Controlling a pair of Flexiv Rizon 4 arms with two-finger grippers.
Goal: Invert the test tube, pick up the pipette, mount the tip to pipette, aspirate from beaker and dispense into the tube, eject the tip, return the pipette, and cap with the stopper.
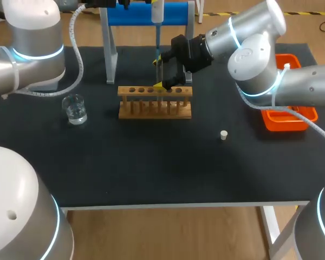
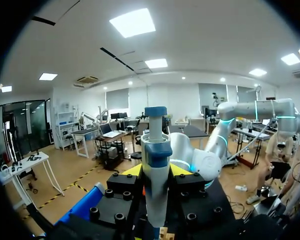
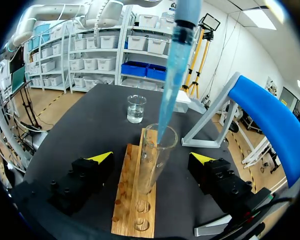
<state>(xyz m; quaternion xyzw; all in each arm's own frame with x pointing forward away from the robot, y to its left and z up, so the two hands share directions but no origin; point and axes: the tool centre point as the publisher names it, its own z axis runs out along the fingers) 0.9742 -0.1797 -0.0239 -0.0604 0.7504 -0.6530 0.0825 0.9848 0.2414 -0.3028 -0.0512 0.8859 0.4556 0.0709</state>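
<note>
Overhead, the left gripper (image 2: 157, 175) is clamped on the pipette (image 2: 155, 150), which hangs above the wooden rack (image 1: 154, 103) near the table's (image 1: 151, 168) back edge. Its blue tip (image 3: 171, 80) dips into the mouth of the test tube (image 3: 152, 165), which stands upright in the rack. The right gripper (image 3: 151, 157) straddles the rack, its 2 fingers spread wide and clear of the tube. A blue-topped stand (image 1: 135, 13) crowds in just behind. The beaker (image 1: 75, 109) sits toward the left edge, the stopper (image 1: 223, 135) toward the right, and an orange tray (image 1: 284, 122) at the right edge.
</note>
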